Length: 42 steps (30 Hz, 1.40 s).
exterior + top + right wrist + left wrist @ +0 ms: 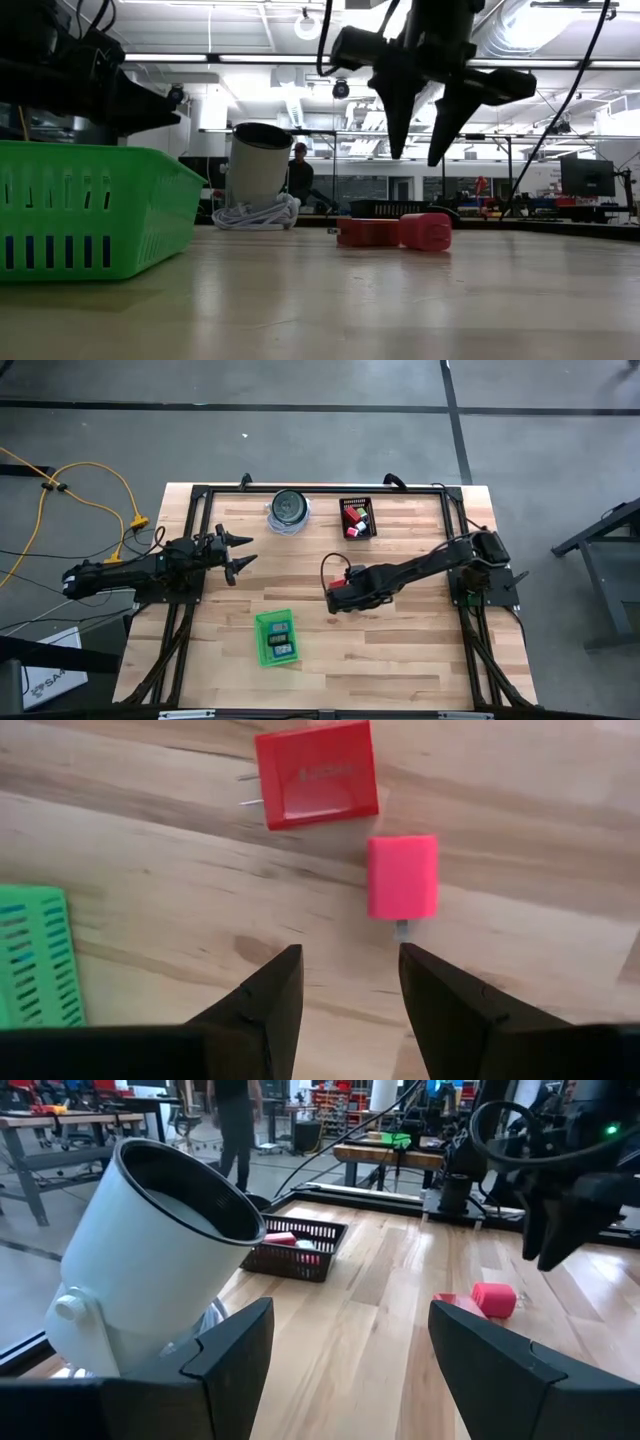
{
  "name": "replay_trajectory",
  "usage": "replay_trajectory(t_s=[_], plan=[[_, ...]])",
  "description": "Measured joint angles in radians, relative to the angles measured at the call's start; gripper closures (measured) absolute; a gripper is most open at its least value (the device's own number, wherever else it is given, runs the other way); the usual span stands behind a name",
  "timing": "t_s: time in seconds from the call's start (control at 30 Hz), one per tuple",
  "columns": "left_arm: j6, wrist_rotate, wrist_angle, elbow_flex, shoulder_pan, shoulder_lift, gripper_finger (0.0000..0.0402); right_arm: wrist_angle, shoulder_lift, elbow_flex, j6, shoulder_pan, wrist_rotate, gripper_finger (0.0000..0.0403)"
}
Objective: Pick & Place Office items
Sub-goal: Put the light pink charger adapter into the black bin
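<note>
- Two loose pieces lie side by side on my wooden bench (400, 650): a red block (315, 772) with glossy flat faces and two thin metal prongs, and a matte pink block (402, 876), a rounded rectangle with a small grey stub at one end.
- My right wrist view gives me those shapes from straight above; the low view shows the red block (368, 232) and pink block (426, 231) only as low lumps, touching or nearly so.
- My right hand (345, 995) hangs above the pair, empty, its dark tapered fingers parted by a narrow gap; the low view confirms the tips are clear of the bench.
- My left hand (240, 555) waits over the bench's left side, fingers spread wide, grasping nothing.
- From the left wrist view I see a smooth white cylinder (150, 1250) with a dark rim, tilted in that picture; from overhead it reads as a round container (289, 508) resting on coiled white cord.
- A black mesh basket (357, 518) near the far edge holds more red and pink pieces.
- A green slotted plastic tray (275, 637) sits nearer me, holding a few small pieces that only the overhead view shows.
</note>
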<state>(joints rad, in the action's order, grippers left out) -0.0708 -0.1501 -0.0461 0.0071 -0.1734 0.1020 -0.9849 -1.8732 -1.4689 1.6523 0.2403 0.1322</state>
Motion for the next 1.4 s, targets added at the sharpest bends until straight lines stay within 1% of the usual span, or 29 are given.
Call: replay_trajectory(t_s=[0.1, 0.27, 0.53, 0.67, 0.77, 0.93, 1.23, 1.4], plan=[[0.000, 0.000, -0.006, 0.000, 0.000, 0.000, 0.0143, -0.018, 0.000, 0.000, 0.028, 0.009, 0.000, 0.0250], [0.000, 0.000, -0.008, 0.000, 0.000, 0.000, 0.0143, 0.009, 0.000, 0.045, 0.029, 0.009, -0.007, 0.0245], [0.000, -0.002, -0.008, 0.000, 0.000, 0.000, 0.0143, 0.035, 0.000, 0.065, 0.027, -0.002, -0.001, 0.0206], [0.000, -0.002, -0.008, 0.000, 0.000, 0.000, 0.0143, 0.035, -0.001, 0.065, 0.005, -0.021, -0.003, 0.0196], [0.000, -0.001, -0.008, 0.000, 0.000, 0.000, 0.0143, 0.055, -0.038, 0.064, -0.031, -0.041, -0.021, 0.0195], [0.000, 0.000, -0.011, 0.000, 0.000, 0.000, 0.0143, 0.048, -0.079, 0.065, -0.058, -0.074, -0.093, 0.0195], [0.000, 0.000, -0.016, 0.000, 0.000, 0.001, 0.0143, 0.045, -0.084, 0.064, -0.060, -0.085, -0.083, 0.0195], [0.000, 0.000, -0.016, 0.000, 0.000, 0.001, 0.0143, 0.052, -0.118, 0.066, -0.037, -0.085, -0.087, 0.0198]])
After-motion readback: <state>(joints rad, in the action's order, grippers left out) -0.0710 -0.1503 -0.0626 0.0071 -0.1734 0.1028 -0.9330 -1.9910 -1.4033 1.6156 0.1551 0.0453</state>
